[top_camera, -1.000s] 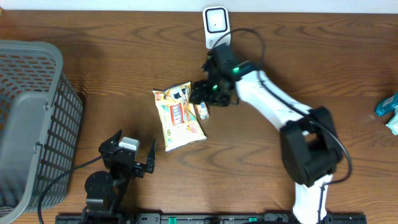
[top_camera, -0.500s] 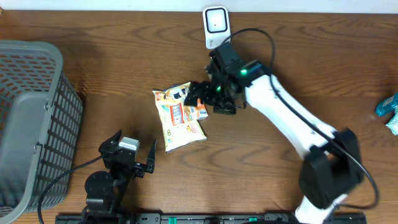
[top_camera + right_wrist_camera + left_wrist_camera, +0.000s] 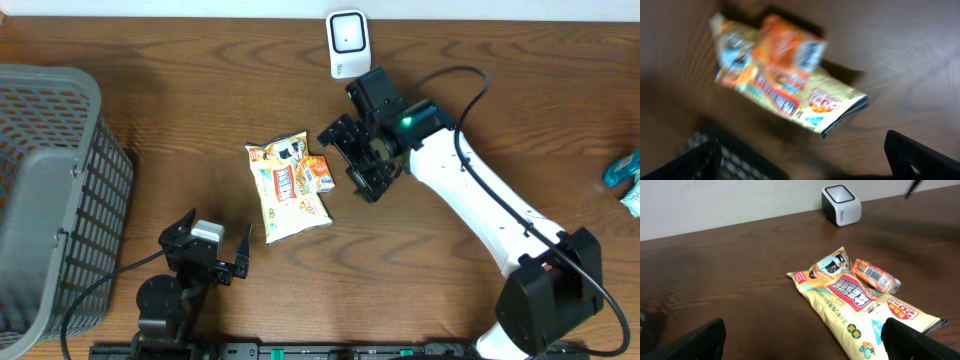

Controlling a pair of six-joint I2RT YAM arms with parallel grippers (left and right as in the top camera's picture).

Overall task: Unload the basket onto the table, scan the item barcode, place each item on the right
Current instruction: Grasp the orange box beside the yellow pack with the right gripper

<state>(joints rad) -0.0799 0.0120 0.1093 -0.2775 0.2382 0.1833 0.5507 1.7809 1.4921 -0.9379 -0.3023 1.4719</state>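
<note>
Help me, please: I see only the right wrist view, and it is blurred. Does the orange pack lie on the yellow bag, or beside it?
Observer: Partly on it. The orange pack rests on the edge of the bag, on the side toward the right gripper.
Operator: Is a barcode visible on it?
Observer: Yes. The left wrist view shows a barcode on its upper face.
Operator: Where is the scanner?
Observer: The scanner stands at the far edge of the table, beyond the gripper and apart from the pack.
</note>
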